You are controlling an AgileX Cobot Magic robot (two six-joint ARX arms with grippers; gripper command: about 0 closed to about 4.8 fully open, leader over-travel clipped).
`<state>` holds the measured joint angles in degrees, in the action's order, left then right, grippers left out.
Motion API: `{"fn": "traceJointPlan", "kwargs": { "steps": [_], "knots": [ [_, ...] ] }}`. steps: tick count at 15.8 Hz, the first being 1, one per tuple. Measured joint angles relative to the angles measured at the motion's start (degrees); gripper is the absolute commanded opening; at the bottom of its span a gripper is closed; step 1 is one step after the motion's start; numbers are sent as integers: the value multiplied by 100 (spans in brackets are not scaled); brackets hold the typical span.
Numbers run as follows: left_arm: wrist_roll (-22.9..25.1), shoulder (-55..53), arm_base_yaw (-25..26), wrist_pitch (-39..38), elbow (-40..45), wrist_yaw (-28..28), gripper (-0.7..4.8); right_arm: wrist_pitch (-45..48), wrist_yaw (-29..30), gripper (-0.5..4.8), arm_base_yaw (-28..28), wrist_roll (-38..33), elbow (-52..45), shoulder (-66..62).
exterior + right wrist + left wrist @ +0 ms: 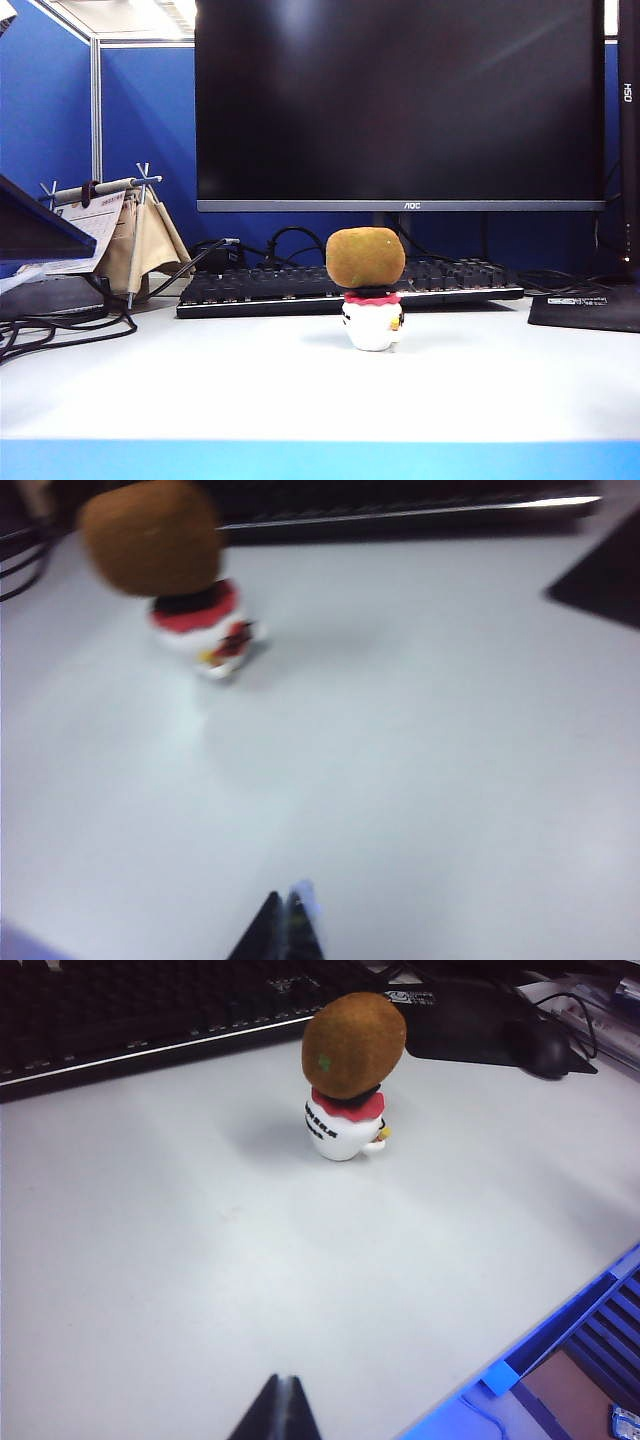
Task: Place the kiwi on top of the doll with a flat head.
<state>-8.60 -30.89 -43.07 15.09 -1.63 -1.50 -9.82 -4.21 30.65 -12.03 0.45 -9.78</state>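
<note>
Bench edge: blue strip along the front of the white bench [300, 400], nearest the exterior camera.
Counts: 1 kiwi, 1 doll, 1 keyboard, 1 monitor, 2 hands.
Kiwi [365, 257]: brown and fuzzy, resting on the flat black top of the doll with a flat head [372, 322]; it touches nothing else.
Kiwi axis: in the exterior view its long axis lies roughly level, running side to side; in the left wrist view it looks tilted, 1 end higher than the other.
Doll: upright near the middle of the bench, just in front of the keyboard [300, 285], face turned toward the right of the exterior view.
Monitor [400, 100]: dark screen behind the keyboard.
Left hand [281, 1408]: fingers pressed together, holding nothing, low over bare bench and well apart from the doll.
Right hand [286, 925]: fingers pressed together, holding nothing, also well apart from the doll.
Exterior view only: monitor, blue partition walls, a cloth-covered stand [140, 240] at the left; only the left hand shows here.
Left wrist view only: small green spot on the kiwi skin, dark lettering on the doll's white body, a mouse [548, 1048] on a black pad.
Right wrist view only: blurred; the doll's red and yellow face marks show.
</note>
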Motion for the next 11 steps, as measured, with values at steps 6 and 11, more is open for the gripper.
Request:
{"fn": "traceJointPlan", "kwargs": {
  "steps": [6, 11],
  "knots": [
    [2, 0, 0, 0, 0, -2, -2, -20, 256, -7, 0, 0, 0, 0],
    [382, 0, 0, -2, 0, -2, -2, -20, 258, -7, 0, 0, 0, 0]
  ]
}}
